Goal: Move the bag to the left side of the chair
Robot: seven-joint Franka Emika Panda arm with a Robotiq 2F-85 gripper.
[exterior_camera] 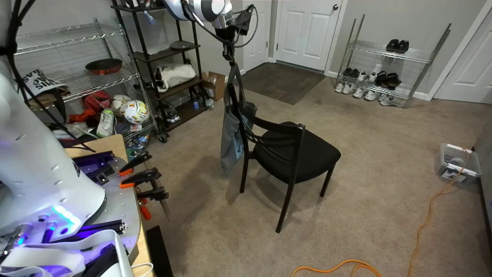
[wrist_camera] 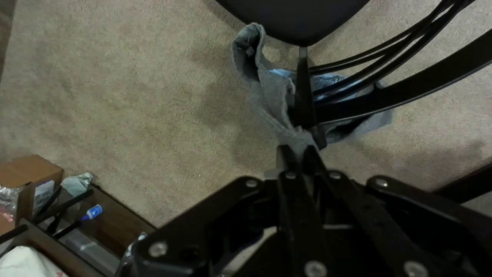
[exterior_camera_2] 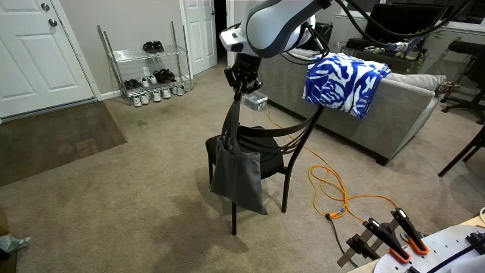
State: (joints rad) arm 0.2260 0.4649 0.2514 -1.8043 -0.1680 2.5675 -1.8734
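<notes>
Beige carpet [exterior_camera: 365,215] beneath the chair [exterior_camera: 313,154], grey walls [exterior_camera: 403,19] (shoe rack [exterior_camera: 373,47] alongside) — fingers [wrist_camera: 285,157] tight on the bag [exterior_camera_2: 240,178]

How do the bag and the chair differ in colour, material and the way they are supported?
The bag is grey with a pale-blue print; the chair is plain black. The bag is limp fabric, whereas the chair looks rigid. The bag hangs from the tool, while the chair stands on the carpet. Both are upright.
</notes>
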